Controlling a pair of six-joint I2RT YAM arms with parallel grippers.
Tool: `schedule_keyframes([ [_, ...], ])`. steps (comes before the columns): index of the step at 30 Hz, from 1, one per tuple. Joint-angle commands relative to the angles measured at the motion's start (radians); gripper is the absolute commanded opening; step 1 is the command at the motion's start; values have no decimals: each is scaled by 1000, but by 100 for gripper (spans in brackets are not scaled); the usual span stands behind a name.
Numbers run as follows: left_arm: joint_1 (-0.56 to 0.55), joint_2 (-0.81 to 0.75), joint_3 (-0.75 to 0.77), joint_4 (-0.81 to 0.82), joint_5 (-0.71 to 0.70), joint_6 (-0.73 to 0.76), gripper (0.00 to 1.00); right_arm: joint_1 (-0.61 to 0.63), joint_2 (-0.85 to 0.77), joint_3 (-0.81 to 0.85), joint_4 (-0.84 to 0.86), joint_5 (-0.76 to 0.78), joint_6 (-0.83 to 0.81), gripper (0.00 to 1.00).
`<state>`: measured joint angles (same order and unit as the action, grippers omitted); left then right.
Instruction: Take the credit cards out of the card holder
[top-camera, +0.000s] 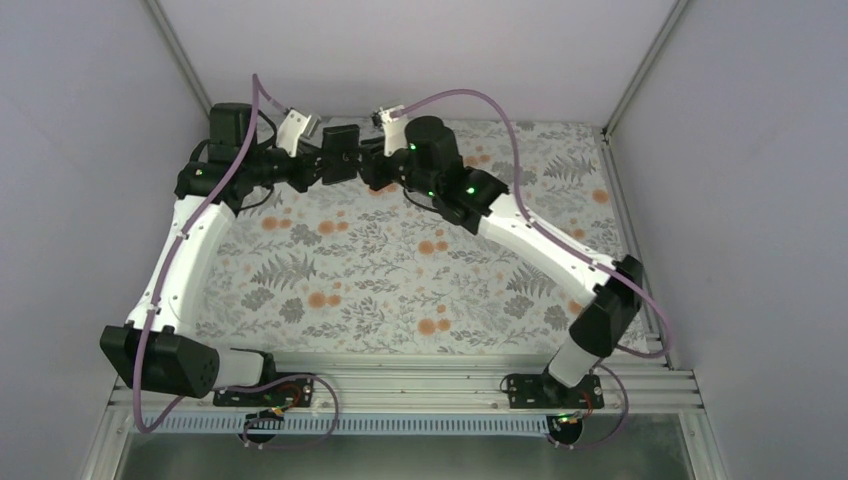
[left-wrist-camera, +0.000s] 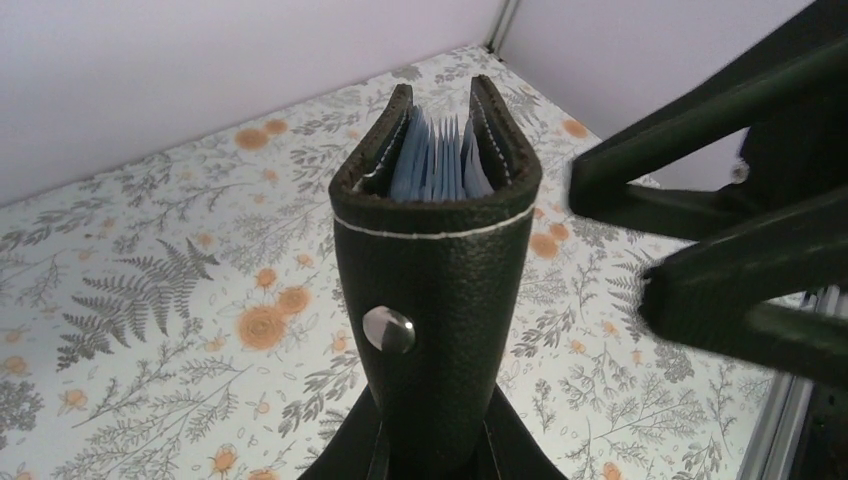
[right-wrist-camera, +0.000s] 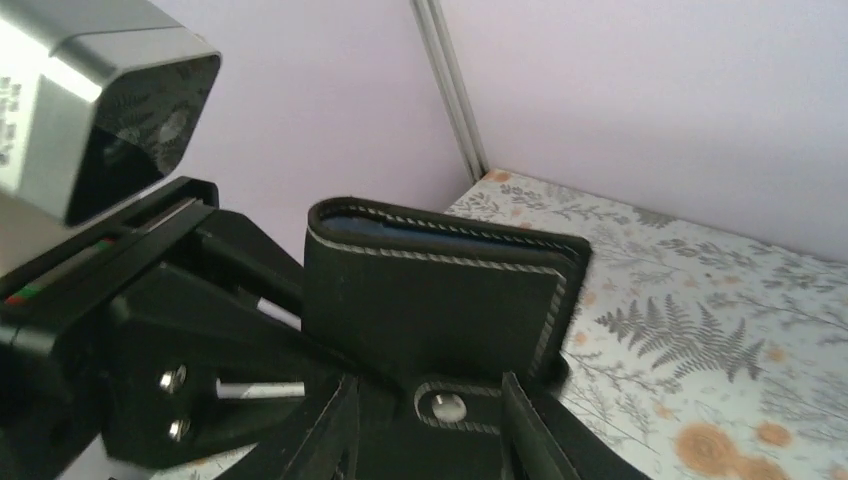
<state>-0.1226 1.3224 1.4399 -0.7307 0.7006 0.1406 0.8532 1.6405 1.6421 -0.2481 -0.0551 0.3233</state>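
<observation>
My left jaws clench the holder (left-wrist-camera: 430, 290) by its lower end, upright above the far tabletop (left-wrist-camera: 150, 250). My right jaws stand parted just right of it. It looks light, soft leather. The cards (left-wrist-camera: 435, 160) are likely stiff and slick, so pinch one exposed edge. Their number I cannot tell, but their edges look pale blue.

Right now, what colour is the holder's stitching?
White stitching on the black holder; the left wrist view shows it best.

The card holder (left-wrist-camera: 430, 290) is black with white stitching and pale blue inside; the pale tablecloth (top-camera: 400, 270) shows grey ferns and orange flowers.
</observation>
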Motion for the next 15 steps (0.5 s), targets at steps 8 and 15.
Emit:
schedule_keyframes([
  [8,-5,-10,-16,43,-12,-34,2,21,164,111,37,-18,45,32],
  [15,-5,-9,-8,42,-11,-36,2,36,206,137,-6,16,29,36],
])
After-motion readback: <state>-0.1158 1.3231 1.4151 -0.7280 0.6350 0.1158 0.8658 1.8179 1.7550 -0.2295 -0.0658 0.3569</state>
